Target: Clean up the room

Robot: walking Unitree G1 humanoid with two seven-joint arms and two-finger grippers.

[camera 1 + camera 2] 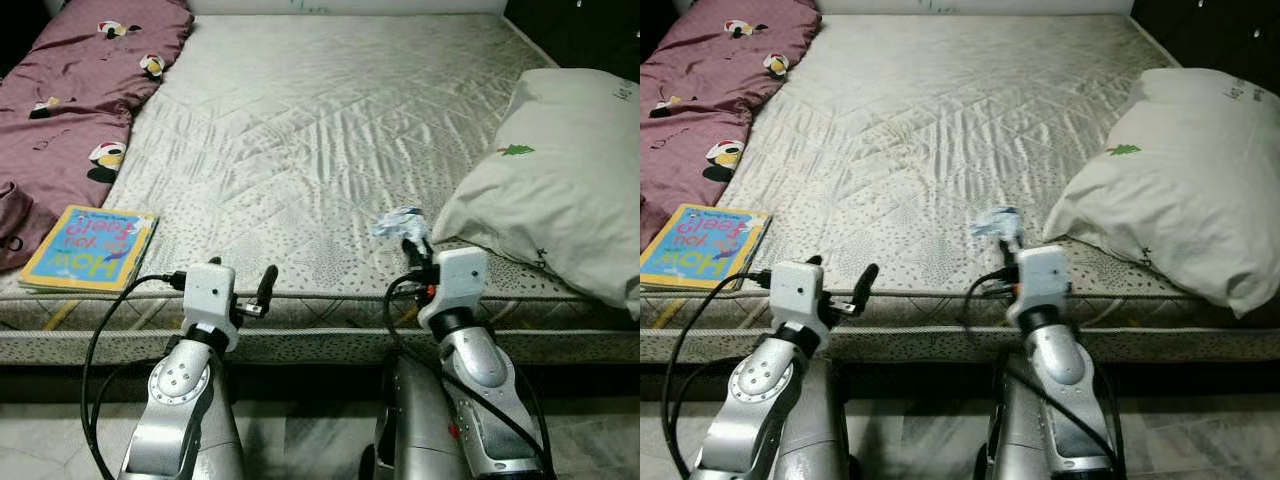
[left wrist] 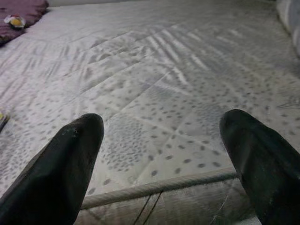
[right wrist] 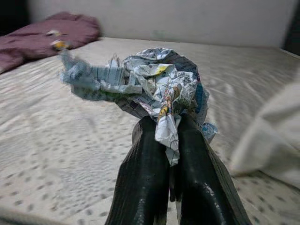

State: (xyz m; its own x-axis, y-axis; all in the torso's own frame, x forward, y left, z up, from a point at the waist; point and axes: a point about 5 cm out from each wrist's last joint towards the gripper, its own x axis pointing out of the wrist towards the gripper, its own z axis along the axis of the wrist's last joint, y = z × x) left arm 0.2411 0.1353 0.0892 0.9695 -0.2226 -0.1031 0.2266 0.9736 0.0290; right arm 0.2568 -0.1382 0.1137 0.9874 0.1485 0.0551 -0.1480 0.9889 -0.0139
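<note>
Now right gripper (image 3: 171,154) pinches crumpled wrapper (image 3: 150,89), spread sideways above fingertips; left gripper (image 2: 164,150) gapes wide, empty.

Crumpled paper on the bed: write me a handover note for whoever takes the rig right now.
Right gripper: jaws shut on the crumpled paper, held just above the mattress near its front edge, beside the pillow.
Left gripper: jaws open, nothing held, at the mattress's front edge.
Book: lies at the front left corner of the mattress, next to the maroon blanket.
Done: paper picked up.
Left: bin the paper; probably put the book away and tidy the blanket.
</note>
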